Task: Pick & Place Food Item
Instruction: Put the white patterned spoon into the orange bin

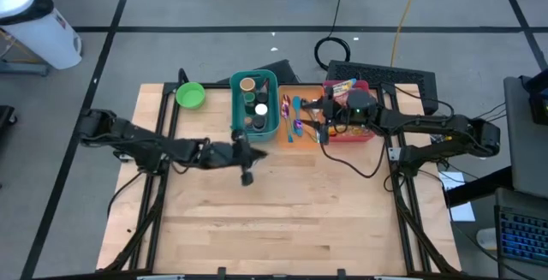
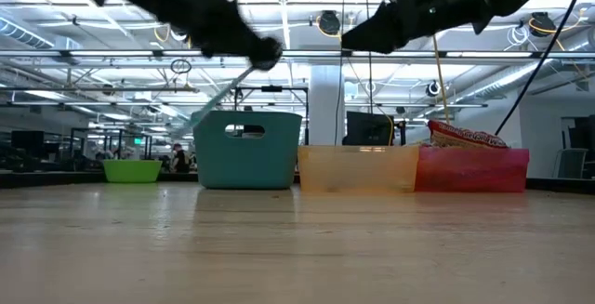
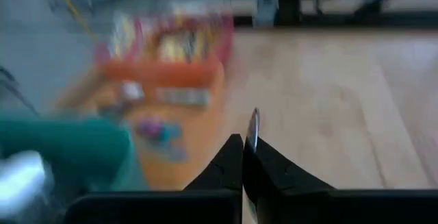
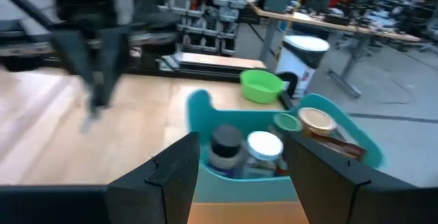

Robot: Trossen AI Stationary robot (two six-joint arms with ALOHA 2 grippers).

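My left gripper (image 1: 244,153) hangs over the middle of the table, just in front of the teal bin (image 1: 255,104), and is shut on a thin silver piece (image 3: 254,125); the view is blurred and I cannot tell what it is. The teal bin holds jars and tins (image 4: 263,145). To its right stand an orange tray (image 1: 295,126) and a red bin (image 1: 347,130) with snack packets. My right gripper (image 4: 239,176) hovers open above the orange tray, pointing at the teal bin, with nothing between its fingers. My left gripper pinches the thin silver piece between its two shut fingers. One end (image 3: 254,118) sticks out past the fingertips. In the low view the piece (image 2: 218,95) slants down from the gripper (image 2: 265,53), lifted well clear of the table.
A green bowl (image 1: 190,95) stands at the far left of the table, beside the teal bin. The three containers line the far edge. The bare wooden tabletop (image 1: 274,220) spreads across the near half. A keyboard (image 1: 385,79) lies beyond the far right corner.
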